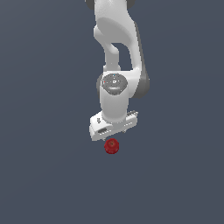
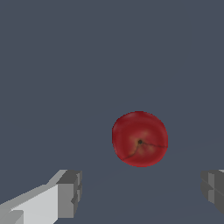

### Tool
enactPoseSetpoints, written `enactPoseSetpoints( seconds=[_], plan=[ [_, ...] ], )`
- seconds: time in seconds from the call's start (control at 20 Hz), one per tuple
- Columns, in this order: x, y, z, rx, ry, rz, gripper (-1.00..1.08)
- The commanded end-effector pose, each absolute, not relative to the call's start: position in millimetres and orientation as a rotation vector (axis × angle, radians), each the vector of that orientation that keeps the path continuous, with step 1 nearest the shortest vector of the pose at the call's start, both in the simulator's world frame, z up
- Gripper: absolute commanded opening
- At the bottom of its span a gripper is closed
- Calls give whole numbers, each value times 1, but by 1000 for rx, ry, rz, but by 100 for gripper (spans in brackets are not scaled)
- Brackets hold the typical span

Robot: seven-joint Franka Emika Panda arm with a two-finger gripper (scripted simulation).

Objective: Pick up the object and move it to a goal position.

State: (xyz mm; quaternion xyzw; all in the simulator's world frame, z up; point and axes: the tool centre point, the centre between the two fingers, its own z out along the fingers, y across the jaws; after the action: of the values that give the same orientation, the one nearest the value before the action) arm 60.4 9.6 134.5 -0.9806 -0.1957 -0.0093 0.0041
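The object (image 1: pixel 112 146) is a small dark-red, roundish apple on the flat grey floor, just below the white hand of the arm in the exterior view. In the wrist view the object (image 2: pixel 140 139) shows a dark stem dimple and lies ahead of the fingers, about midway between them. My gripper (image 2: pixel 140 192) is open and empty; its grey fingertips (image 2: pixel 70 192) stand wide apart, not touching the object. In the exterior view the fingers are hidden behind the hand (image 1: pixel 113 124).
The white arm (image 1: pixel 117 52) rises straight above the hand. A plain dark grey surface (image 1: pixel 43 175) fills everything around the object.
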Motion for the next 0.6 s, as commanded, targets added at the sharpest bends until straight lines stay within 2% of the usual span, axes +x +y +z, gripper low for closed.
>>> enactPoseSetpoints(
  seconds=[0.0, 0.55],
  plan=[
    [66, 6, 123, -3058, -697, -21, 100],
    [78, -1, 97, -3017, -874, -1, 100]
  ],
)
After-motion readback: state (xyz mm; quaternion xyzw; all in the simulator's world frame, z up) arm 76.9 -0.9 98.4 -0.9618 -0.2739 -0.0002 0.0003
